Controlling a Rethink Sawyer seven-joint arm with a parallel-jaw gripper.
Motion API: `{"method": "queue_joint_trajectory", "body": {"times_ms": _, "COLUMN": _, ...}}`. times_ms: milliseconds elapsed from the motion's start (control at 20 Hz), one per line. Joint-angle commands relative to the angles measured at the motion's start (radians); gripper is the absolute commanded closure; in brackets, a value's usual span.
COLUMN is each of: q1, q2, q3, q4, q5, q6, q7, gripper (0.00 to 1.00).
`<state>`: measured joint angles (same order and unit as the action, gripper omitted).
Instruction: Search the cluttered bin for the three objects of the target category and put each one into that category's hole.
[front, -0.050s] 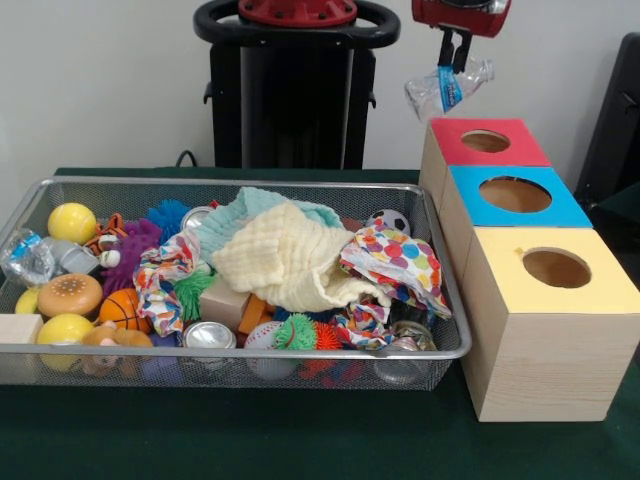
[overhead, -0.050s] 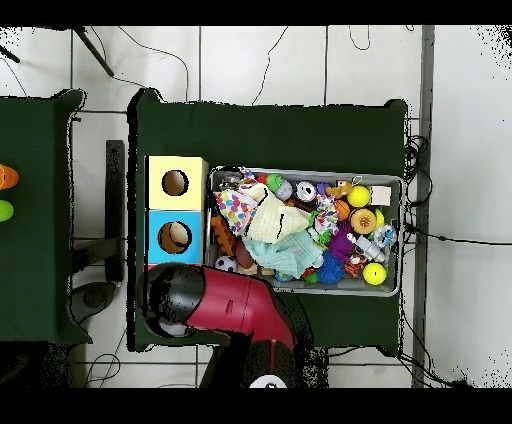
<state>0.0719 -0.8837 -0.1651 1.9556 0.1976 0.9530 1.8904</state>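
The gripper (front, -0.050s: 455, 52) hangs at about one o'clock in the front view, directly above the red-topped box (front, -0.050s: 487, 143), its fingers closed on a crushed clear plastic bottle (front, -0.050s: 447, 88) with a blue label, which dangles free of the box and its hole. Three wooden boxes stand in a row touching one another: the red-topped one farthest back, then a blue-topped box (front, -0.050s: 512, 196), then a yellow-topped box (front, -0.050s: 552, 290) nearest, each with a round hole in its lid. At nine o'clock from the boxes, just beside them, sits a wire mesh bin (front, -0.050s: 230, 357) heaped with clutter: a pale yellow cloth (front, -0.050s: 285, 262) over a light green cloth (front, -0.050s: 245, 212), a polka-dot cloth (front, -0.050s: 395, 262), yellow balls (front, -0.050s: 72, 222), a small basketball (front, -0.050s: 122, 308), a soda can (front, -0.050s: 209, 335) and another crushed bottle (front, -0.050s: 28, 255) at the bin's nine o'clock end. In the overhead view the arm (overhead, -0.050s: 225, 300) covers the red-topped box.
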Motion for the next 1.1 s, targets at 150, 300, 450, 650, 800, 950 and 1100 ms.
{"method": "queue_joint_trajectory", "body": {"times_ms": 150, "q1": -0.032, "q2": 0.029, "q3": 0.054, "q4": -0.052, "q5": 0.044, "q6": 0.075, "q7": 0.189, "gripper": 1.00}}
{"method": "queue_joint_trajectory", "body": {"times_ms": 300, "q1": -0.024, "q2": 0.067, "q3": 0.062, "q4": -0.083, "q5": 0.057, "q6": 0.043, "q7": 0.216, "gripper": 1.00}}
{"method": "queue_joint_trajectory", "body": {"times_ms": 450, "q1": -0.011, "q2": 0.089, "q3": 0.066, "q4": -0.113, "q5": 0.079, "q6": 0.051, "q7": 0.255, "gripper": 1.00}}
{"method": "queue_joint_trajectory", "body": {"times_ms": 650, "q1": 0.008, "q2": 0.118, "q3": 0.063, "q4": -0.145, "q5": 0.101, "q6": 0.042, "q7": 0.289, "gripper": 1.00}}
{"method": "queue_joint_trajectory", "body": {"times_ms": 800, "q1": 0.032, "q2": 0.122, "q3": 0.055, "q4": -0.141, "q5": 0.120, "q6": 0.024, "q7": 0.305, "gripper": 1.00}}
{"method": "queue_joint_trajectory", "body": {"times_ms": 950, "q1": 0.054, "q2": 0.123, "q3": 0.046, "q4": -0.143, "q5": 0.137, "q6": 0.027, "q7": 0.322, "gripper": 1.00}}
{"method": "queue_joint_trajectory", "body": {"times_ms": 1100, "q1": 0.066, "q2": 0.128, "q3": 0.040, "q4": -0.145, "q5": 0.152, "q6": 0.022, "q7": 0.326, "gripper": 1.00}}
